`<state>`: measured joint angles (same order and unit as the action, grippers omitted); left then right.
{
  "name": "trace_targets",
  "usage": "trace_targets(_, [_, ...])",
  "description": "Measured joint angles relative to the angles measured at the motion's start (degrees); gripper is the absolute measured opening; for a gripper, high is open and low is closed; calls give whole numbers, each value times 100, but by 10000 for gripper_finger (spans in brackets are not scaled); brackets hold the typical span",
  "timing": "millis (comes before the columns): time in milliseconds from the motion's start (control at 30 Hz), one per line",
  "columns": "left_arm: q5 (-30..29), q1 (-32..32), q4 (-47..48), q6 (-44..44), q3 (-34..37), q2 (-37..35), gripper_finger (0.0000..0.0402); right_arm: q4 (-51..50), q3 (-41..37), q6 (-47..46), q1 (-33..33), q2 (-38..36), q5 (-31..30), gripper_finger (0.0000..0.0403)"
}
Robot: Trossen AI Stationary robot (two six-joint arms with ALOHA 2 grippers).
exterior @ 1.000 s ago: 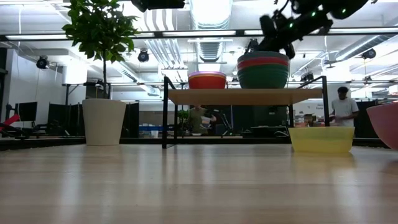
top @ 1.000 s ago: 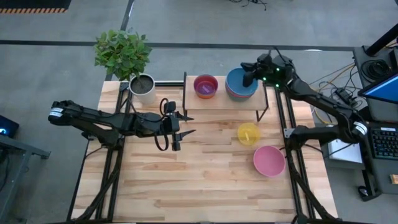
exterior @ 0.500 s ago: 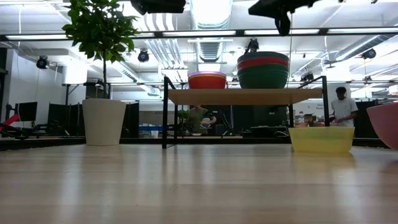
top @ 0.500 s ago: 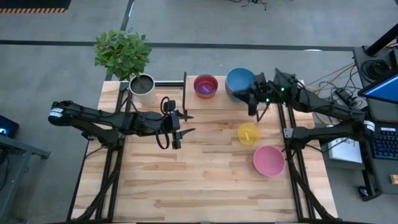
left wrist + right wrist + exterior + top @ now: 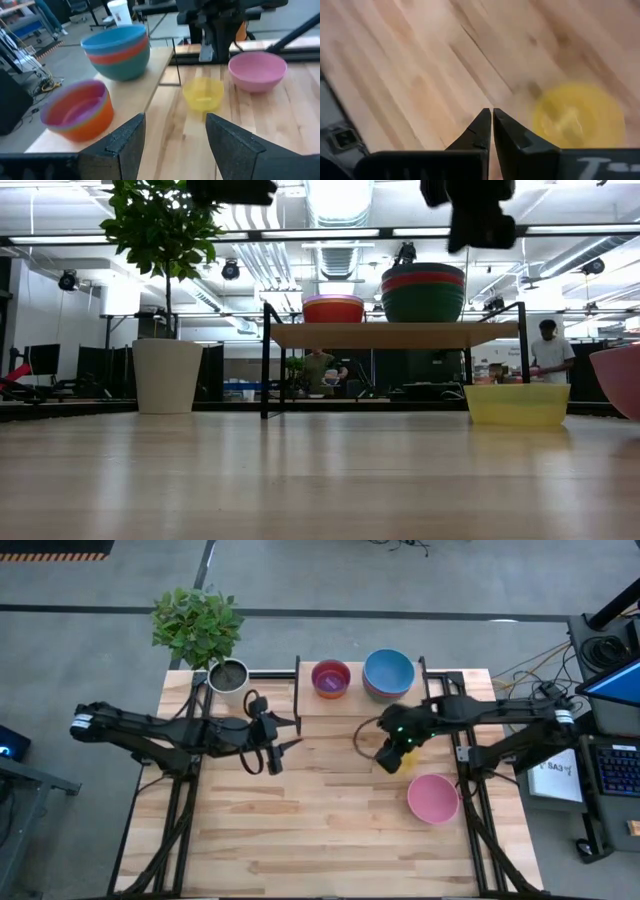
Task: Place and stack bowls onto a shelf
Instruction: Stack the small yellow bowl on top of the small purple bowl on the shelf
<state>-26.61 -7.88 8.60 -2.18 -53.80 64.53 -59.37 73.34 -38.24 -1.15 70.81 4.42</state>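
Note:
On the shelf stand an orange bowl with a purple one inside and a stack of teal, red and blue bowls. The stack also shows in the left wrist view. A yellow bowl and a pink bowl rest on the tabletop near the table's right edge. My right gripper is shut and empty. It hangs above the table just left of the yellow bowl and hides most of it in the high view. My left gripper is open and empty left of the shelf.
A grey pot with a green plant stands at the table's far left corner. The shelf's black legs stand on the far part of the tabletop. Bare slatted wood lies along the near half.
My right gripper has left the blue bowl stack on the shelf and swung toward the table's near edge and leftward, ending over the table beside the yellow bowl. My left gripper has shifted a little toward the table's left edge. The bowls have stayed in place.

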Motion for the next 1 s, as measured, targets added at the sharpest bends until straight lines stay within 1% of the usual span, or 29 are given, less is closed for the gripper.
trace_targets(133, [-12,1,13,9,201,-90,191,-710,71,-467,114,415,3,9])
trace_targets(200, [-178,4,11,4,203,-128,191,-850,46,-629,130,600,2,9])
trace_targets(300, [-401,7,34,-12,203,-176,191,-868,15,-736,142,887,-8,9])
trace_targets(433, [-431,11,104,-25,203,-201,191,-875,11,-709,142,1261,189,14])
trace_targets(533, [-431,11,189,-27,206,-201,191,-877,11,-703,142,1493,307,38])
trace_targets(633, [-435,11,214,-28,207,-201,191,-876,11,-697,142,1701,268,77])
trace_targets(733, [-437,11,213,-50,207,-201,191,-887,11,-751,142,1895,-105,117])
trace_targets(800, [-437,11,214,-50,207,-201,191,-892,9,-762,142,2028,-225,140])
trace_targets(900, [-437,11,216,-50,207,-201,191,-890,9,-767,142,2208,-344,164])
trace_targets(1000, [-437,11,216,-52,207,-201,191,-890,1,-763,142,2403,-474,174])
